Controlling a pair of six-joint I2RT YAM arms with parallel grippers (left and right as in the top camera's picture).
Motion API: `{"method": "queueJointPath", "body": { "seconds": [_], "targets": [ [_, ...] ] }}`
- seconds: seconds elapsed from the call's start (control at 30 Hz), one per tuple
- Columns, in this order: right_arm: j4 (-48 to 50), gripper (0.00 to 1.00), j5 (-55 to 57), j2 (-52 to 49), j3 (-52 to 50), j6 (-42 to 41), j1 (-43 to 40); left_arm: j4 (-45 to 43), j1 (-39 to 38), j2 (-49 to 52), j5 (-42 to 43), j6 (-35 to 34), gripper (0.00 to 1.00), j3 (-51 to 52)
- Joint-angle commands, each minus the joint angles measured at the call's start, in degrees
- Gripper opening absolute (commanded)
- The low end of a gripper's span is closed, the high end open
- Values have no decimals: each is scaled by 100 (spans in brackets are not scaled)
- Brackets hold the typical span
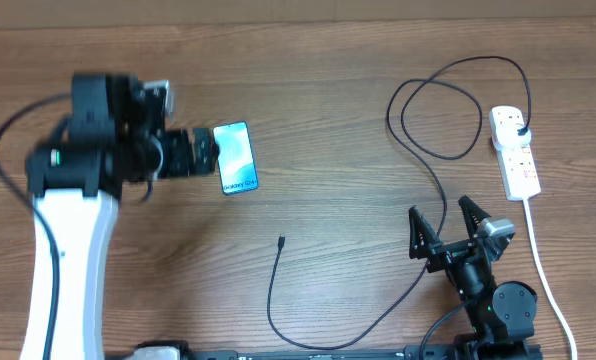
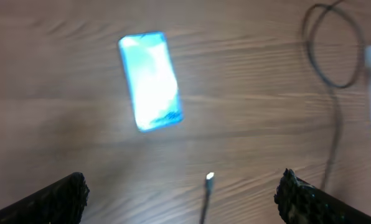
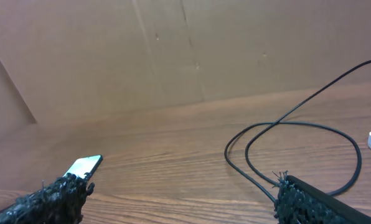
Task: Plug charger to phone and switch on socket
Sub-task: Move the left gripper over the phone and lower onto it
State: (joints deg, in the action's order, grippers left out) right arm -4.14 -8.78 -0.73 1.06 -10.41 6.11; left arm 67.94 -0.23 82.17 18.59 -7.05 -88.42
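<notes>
The left gripper is spread wide and holds nothing. From above, its fingertips sit just beside the phone's left edge. In the blurred left wrist view, the two fingers stand far apart at the bottom corners. The phone lies flat on the table ahead of them, screen up and lit blue, and touches neither finger. The small tip of the black cable lies on the wood between the phone and the open gap.

The right gripper is also wide open and empty, near the table's front edge. From above, a stretch of the cable passes between its fingers, but I cannot tell whether it touches them. Its loose tip rests below the phone and well apart from it. The cable loops near the white power strip, where its black plug sits in an outlet. The switch positions are too small to read.
</notes>
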Motion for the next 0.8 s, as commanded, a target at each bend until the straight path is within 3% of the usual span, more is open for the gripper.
{"method": "queueJointPath", "body": {
  "seconds": [0.0, 0.03, 0.07, 0.17, 0.2, 0.4, 0.43, 0.47, 0.5, 0.53, 0.77],
  "targets": [
    [15, 100, -11, 50, -61, 46, 26, -116, 22, 529, 688, 146, 100, -435],
    [17, 100, -11, 50, -61, 46, 26, -234, 22, 675, 684, 146, 97, -428],
    [15, 100, -9, 50, -61, 44, 26, -258, 20, 798, 684, 138, 84, -426],
    [17, 100, -9, 50, -61, 46, 26, -190, 15, 1189, 695, -214, 13, -426],
    [15, 100, -11, 50, -61, 44, 26, -168, 13, 1309, 693, -299, 4, -426],
    [15, 100, -9, 50, -61, 46, 26, -72, -225, 1971, -177, -820, 4, -422],
    [17, 100, -9, 50, -61, 46, 26, -70, -291, 2055, -369, -909, 13, -422],
    [15, 100, -9, 50, -61, 46, 26, -68, -372, 2151, -540, -977, 35, -422],
    [15, 100, -11, 50, -61, 46, 26, -70, -439, 2236, -638, -979, 61, -422],
    [15, 100, -11, 50, -61, 44, 26, -81, -520, 2341, -719, -979, 100, -422],
    [17, 100, -11, 50, -61, 46, 26, -372, -1025, 3123, -1250, -1213, 100, -422]
  ]
}}
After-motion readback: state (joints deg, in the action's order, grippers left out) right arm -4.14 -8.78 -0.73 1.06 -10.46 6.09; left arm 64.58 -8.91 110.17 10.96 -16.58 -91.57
